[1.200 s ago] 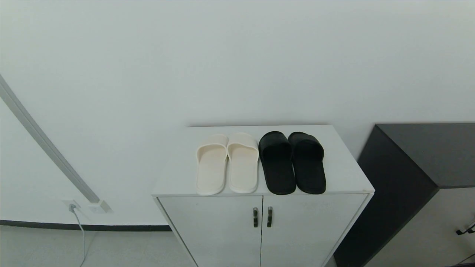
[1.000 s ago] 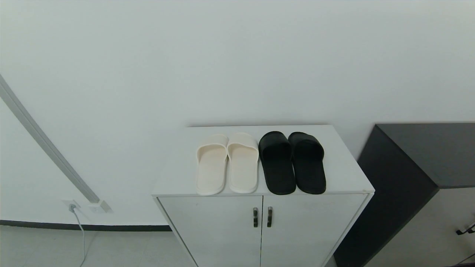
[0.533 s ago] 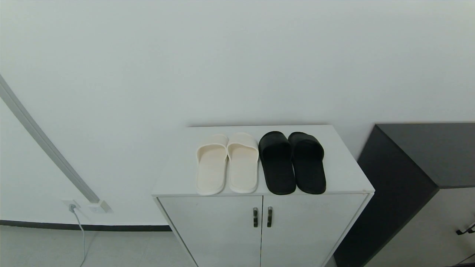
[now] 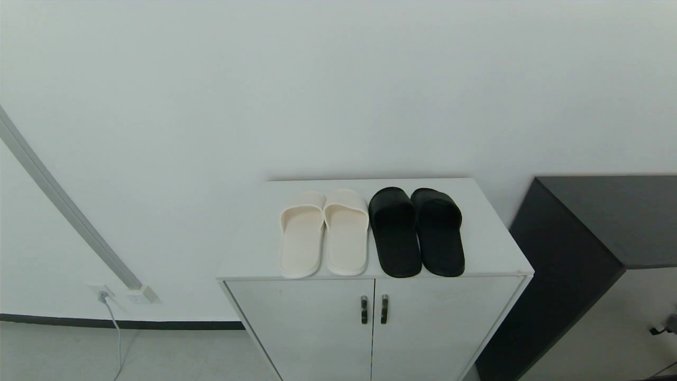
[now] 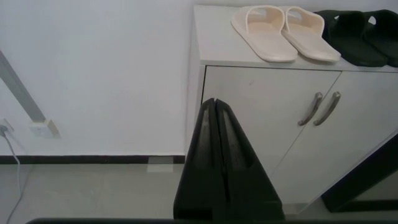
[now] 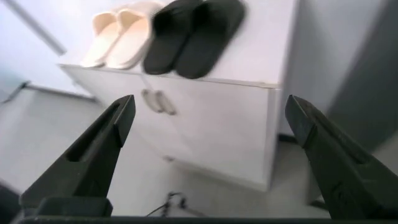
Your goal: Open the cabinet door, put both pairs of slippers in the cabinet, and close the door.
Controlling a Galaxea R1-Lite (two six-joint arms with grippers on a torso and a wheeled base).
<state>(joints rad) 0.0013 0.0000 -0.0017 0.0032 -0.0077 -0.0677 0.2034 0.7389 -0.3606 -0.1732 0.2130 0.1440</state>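
You have the left gripper (image 5: 215, 103), its fingers pressed together, facing the white cabinet (image 5: 211, 37). Its doors (image 5: 273, 102) stand closed, and cream slippers (image 5: 273, 37) lie beside black slippers (image 5: 357, 38) on top.

A grey conduit (image 4: 63, 206) slants down the white wall (image 4: 338, 95) to a small white box (image 4: 139, 295). Beside it, a socket (image 4: 101, 292) holds a cable (image 4: 117, 333) that trails down past the black skirting (image 4: 174, 324). A dark unit (image 4: 582, 254) stands at the right.

The left claw (image 5: 215, 102) and right claw (image 6: 210, 102) are matte black, with long, flat, tapering fingers.
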